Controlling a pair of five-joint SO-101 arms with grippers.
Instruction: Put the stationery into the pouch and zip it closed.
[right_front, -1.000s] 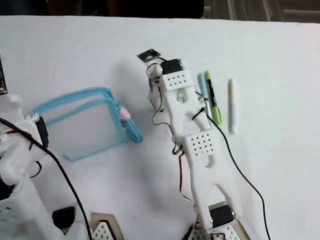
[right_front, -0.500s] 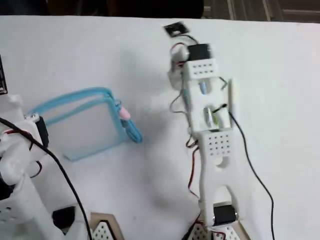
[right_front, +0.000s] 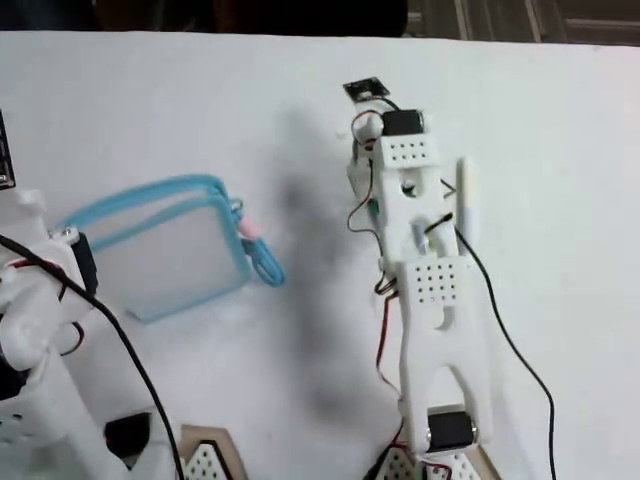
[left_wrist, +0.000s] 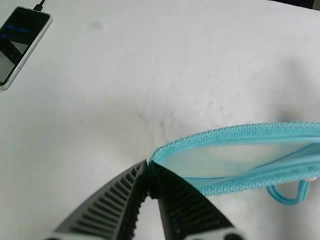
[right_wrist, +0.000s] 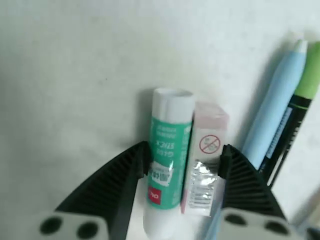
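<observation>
A clear pouch with a blue zipper lies at the table's left, its mouth gaping. My left gripper is shut on the pouch's corner where the zipper ends. A green-and-white glue stick and a pink-wrapped eraser lie side by side on the table. My right gripper is closed against their outer sides. A light blue pen and a green highlighter lie just beside them. A white pen lies to the right of the right arm.
A phone with a cable lies on the table beyond the pouch. The pouch's pink pull and blue loop point toward the right arm. White tabletop lies between the pouch and the stationery.
The right arm swung right, away from the pouch, to stand over the stationery, then drew back slightly. It now covers the blue pen and highlighter in the high view. The left arm kept still.
</observation>
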